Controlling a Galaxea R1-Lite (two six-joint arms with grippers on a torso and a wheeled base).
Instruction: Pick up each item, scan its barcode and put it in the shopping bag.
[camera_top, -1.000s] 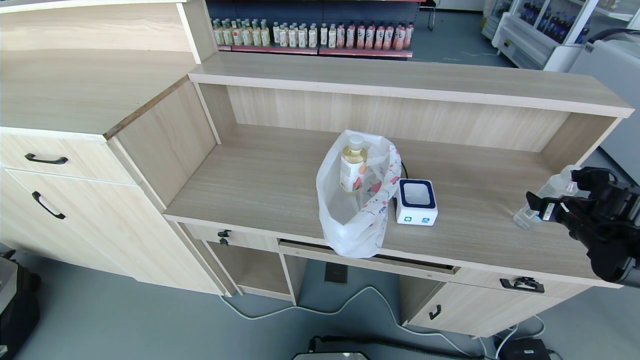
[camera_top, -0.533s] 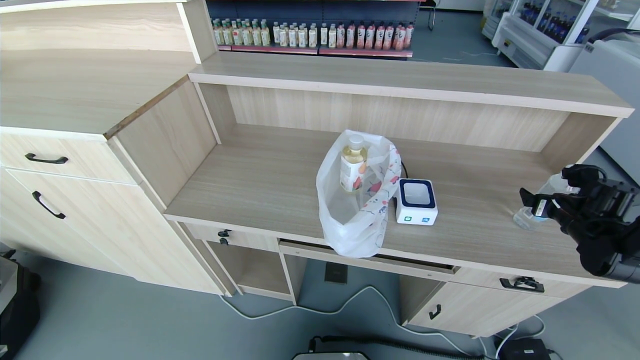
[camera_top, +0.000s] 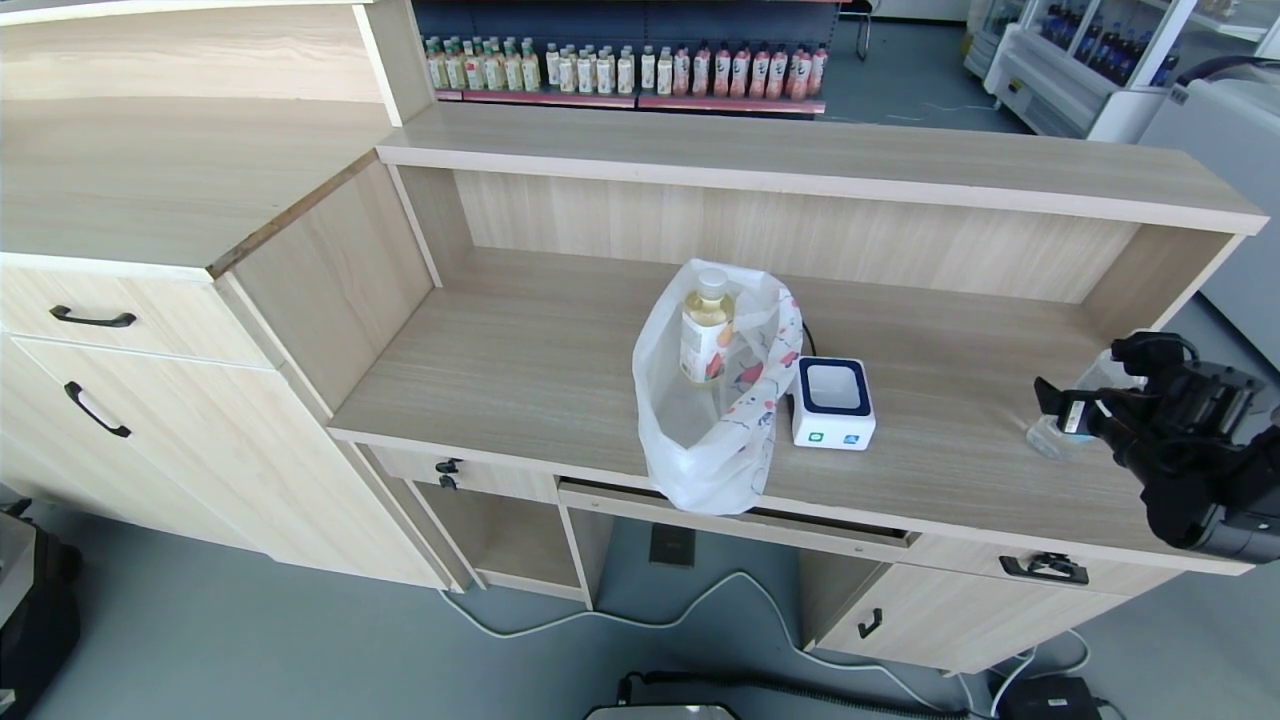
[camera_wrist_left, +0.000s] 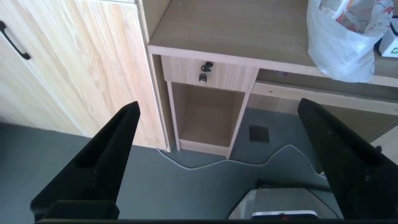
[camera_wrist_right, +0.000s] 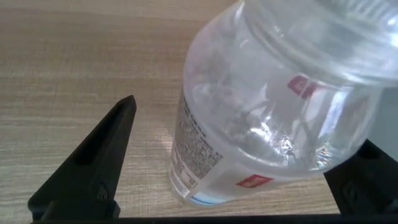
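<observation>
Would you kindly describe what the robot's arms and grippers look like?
Both are matt black. The left gripper has two broad, wedge-shaped fingers tapering to blunt tips. The right gripper has the same kind, with a small white label on it and a black cable looped above the bulky arm.

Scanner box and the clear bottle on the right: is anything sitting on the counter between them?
No. In the head view, the stretch of wooden counter between the scanner and the clear bottle is bare.
</observation>
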